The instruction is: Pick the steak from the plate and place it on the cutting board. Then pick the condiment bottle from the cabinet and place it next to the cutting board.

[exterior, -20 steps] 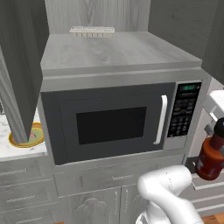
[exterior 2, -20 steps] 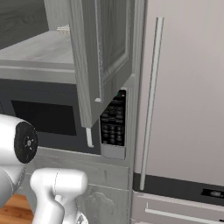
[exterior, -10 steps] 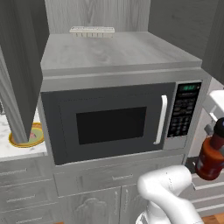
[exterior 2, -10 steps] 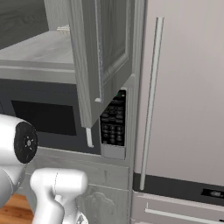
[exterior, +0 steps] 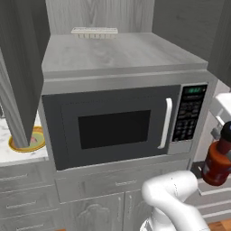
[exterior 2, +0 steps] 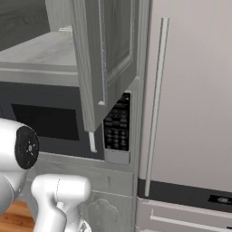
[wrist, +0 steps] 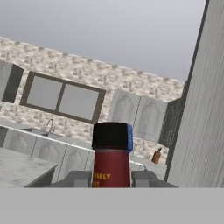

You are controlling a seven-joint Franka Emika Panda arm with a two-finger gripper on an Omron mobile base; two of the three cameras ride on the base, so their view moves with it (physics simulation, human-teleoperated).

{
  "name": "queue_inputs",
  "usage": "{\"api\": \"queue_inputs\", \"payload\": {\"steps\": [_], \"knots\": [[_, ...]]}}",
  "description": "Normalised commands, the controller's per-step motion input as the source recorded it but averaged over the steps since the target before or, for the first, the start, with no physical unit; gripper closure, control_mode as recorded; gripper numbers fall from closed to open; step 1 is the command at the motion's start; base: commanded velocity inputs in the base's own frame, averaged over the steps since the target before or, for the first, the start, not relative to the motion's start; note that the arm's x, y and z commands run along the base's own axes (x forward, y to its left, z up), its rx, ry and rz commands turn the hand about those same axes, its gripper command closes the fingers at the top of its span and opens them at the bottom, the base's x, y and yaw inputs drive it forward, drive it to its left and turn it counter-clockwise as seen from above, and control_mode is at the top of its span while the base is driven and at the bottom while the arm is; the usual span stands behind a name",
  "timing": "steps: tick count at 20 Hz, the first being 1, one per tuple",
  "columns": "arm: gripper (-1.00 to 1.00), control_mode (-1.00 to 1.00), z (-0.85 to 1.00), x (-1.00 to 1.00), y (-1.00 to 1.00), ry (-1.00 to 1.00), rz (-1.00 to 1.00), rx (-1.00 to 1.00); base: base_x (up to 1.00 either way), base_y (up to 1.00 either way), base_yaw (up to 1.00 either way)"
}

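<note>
My gripper (wrist: 112, 178) is shut on the condiment bottle (wrist: 112, 159), a red-brown bottle with a black cap that stands upright between the two fingers. In the left base view the condiment bottle (exterior: 216, 165) hangs in the air at the right edge, right of the microwave and below the open cabinet (exterior: 113, 54). The plate (exterior: 23, 142), with its yellow rim, lies on the counter at far left, half hidden behind the cabinet's open door (exterior: 18, 81). The steak and the cutting board are out of view.
A large grey microwave (exterior: 122, 126) stands under the cabinet shelf, with a small white rack (exterior: 94, 32) at the back of the shelf. The cabinet's right door (exterior 2: 106, 59) hangs open beside a tall fridge (exterior 2: 190, 104). Base drawers (exterior: 22, 198) run below.
</note>
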Motion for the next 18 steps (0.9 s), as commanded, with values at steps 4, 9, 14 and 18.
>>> {"api": "queue_inputs", "payload": {"steps": [4,9,14,18], "knots": [[1.0,1.0,0.0,0.0,0.0,0.0,0.0,0.0,-0.44,0.02,-0.02],[1.0,1.0,0.0,0.0,0.0,0.0,0.0,0.0,-0.54,0.1,-0.02],[1.0,1.0,0.0,0.0,0.0,0.0,0.0,0.0,-0.48,0.15,-0.01],[1.0,1.0,0.0,0.0,0.0,0.0,0.0,0.0,-0.42,0.19,0.0]]}}
